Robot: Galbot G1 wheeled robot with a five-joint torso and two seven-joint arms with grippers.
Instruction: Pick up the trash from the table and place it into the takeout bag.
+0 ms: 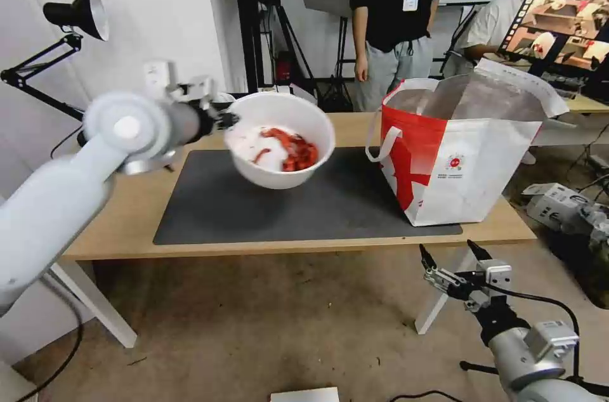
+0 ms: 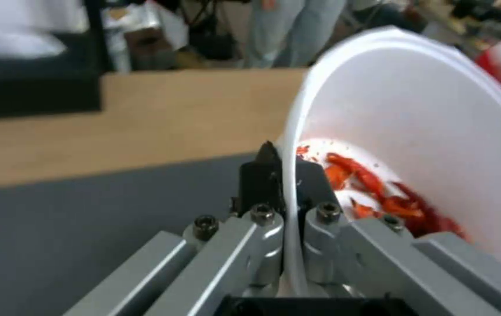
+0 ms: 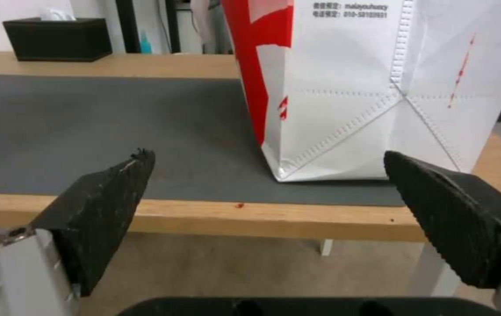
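I'm pinching the rim of the white round bowl of red crayfish shells [image 1: 280, 139] in the left gripper [image 1: 223, 120], keeping it tilted while carrying toward the boxy red-and-white takeout bag [image 1: 458, 155] at three o'clock, the right gripper [image 1: 453, 256] waiting spread open below the table edge.

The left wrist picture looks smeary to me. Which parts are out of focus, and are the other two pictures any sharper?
In the left wrist view the claw pinching the bowl rim is fairly sharp, while the room behind is blurred. The head view bends straight lines at its edges, and the takeout bag is crisp. In the right wrist view the claw pads look soft up close; the table edge is clear.
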